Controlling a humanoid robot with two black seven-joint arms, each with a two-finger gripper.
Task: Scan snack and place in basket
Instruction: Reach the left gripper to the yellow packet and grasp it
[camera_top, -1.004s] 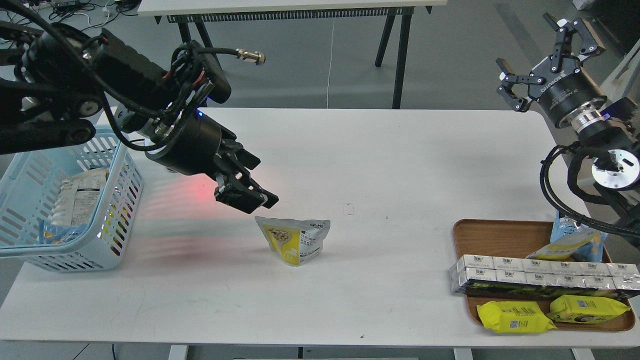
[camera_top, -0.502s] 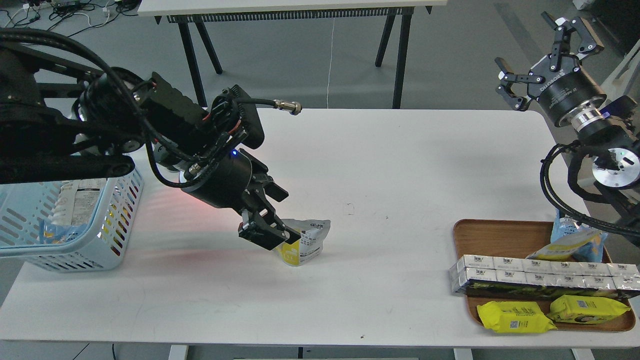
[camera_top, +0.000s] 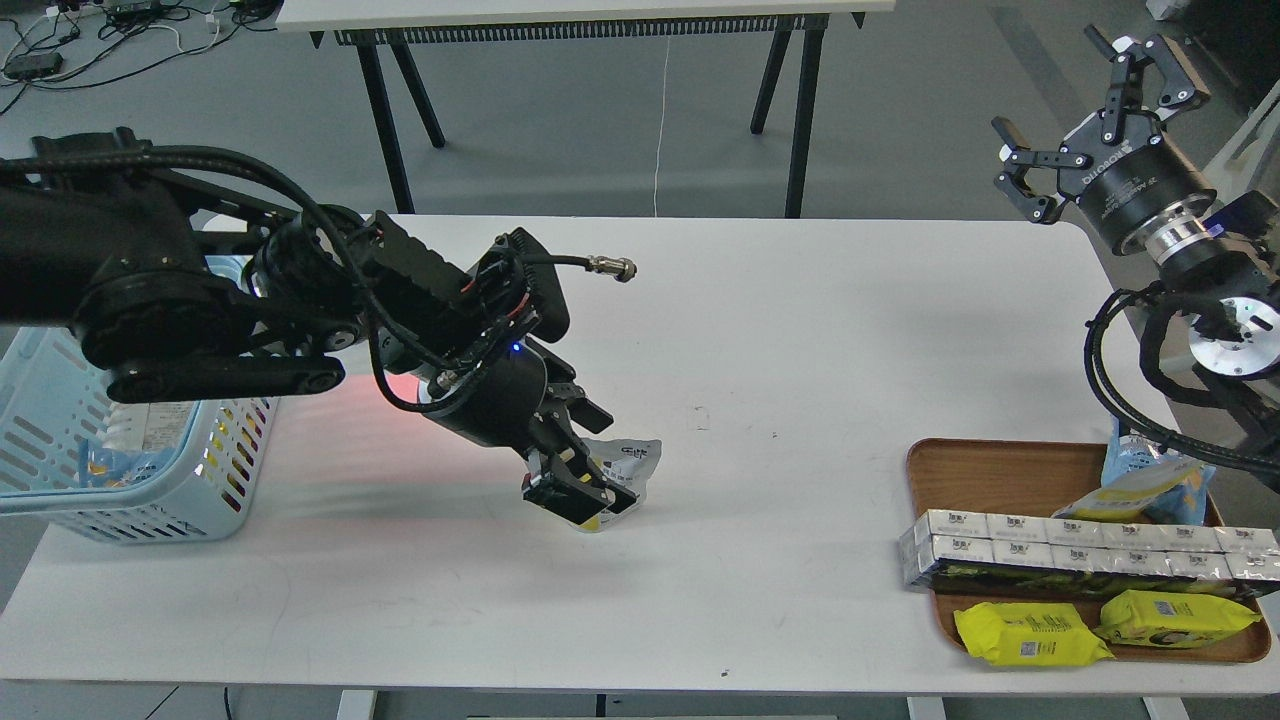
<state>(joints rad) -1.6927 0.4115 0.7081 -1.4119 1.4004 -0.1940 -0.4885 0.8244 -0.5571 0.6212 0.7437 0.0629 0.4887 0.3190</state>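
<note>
Left pincer (camera_top: 583, 493) lowered, covering snack (camera_top: 625, 465) (upright)

A single head view looks forward and down over the white worktop (camera_top: 800, 330), taking in its near edge, far edge and far right corner, with floor beyond.

We see the silver-white and yellow snack (camera_top: 625, 468) on the white table (camera_top: 760, 330), a light blue slotted basket (camera_top: 150, 480) far left, two bright yellow packets (camera_top: 1030, 635) on the brown tray (camera_top: 990, 470), and our black arms.
</note>
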